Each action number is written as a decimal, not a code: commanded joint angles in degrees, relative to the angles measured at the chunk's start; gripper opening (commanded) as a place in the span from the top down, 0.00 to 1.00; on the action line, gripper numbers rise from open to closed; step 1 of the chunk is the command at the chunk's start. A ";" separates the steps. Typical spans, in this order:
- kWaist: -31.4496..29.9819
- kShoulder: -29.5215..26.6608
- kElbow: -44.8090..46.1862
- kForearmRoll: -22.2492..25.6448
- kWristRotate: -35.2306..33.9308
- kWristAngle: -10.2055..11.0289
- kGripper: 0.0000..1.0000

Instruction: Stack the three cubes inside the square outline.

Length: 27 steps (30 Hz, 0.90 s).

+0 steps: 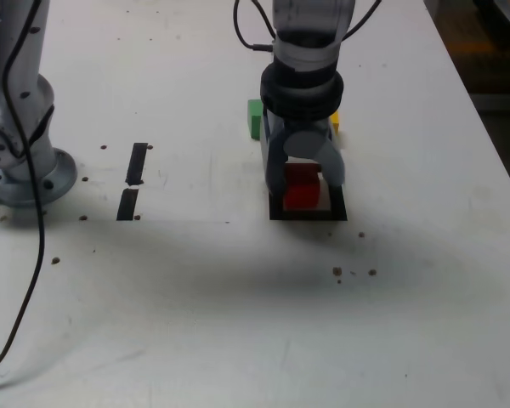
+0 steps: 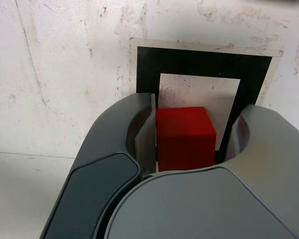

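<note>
Red cube in the pincer over the square outline.

The pincer [image 1: 303, 174] points down at the white counter [image 1: 195, 297], its jaws either side of the red cube [image 1: 303, 186]. In the wrist view one finger [image 2: 145, 130] lies against a cube [image 2: 184, 137] face, while a thin gap shows at the other finger, so whether it pinches the cube or has eased off cannot be told. The cube sits within the outline [image 1: 308, 212], its white centre [image 2: 199, 92] showing beyond it. The green cube [image 1: 255, 118] and yellow cube [image 1: 334, 124] lie on the counter behind the arm, well apart. Two tape strips [image 1: 133, 180] lie toward the exterior view's left, near the arm base [image 1: 21, 170].
</note>
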 commanded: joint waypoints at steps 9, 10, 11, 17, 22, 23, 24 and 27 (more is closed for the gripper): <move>0.07 -0.06 0.81 -0.84 0.23 0.20 0.22; 0.07 -0.16 0.91 -0.72 0.23 0.21 0.21; 0.07 -0.31 0.99 -0.51 0.23 0.23 0.19; 0.07 -2.32 0.67 3.01 -0.04 1.20 0.18; 0.08 -5.49 -1.60 9.82 -0.56 3.69 0.18; 0.09 -6.18 -2.29 11.39 -0.61 4.25 0.18; 0.09 -6.86 -3.03 12.89 -0.63 4.81 0.18; 0.29 -8.62 -5.51 16.98 -0.25 6.30 0.16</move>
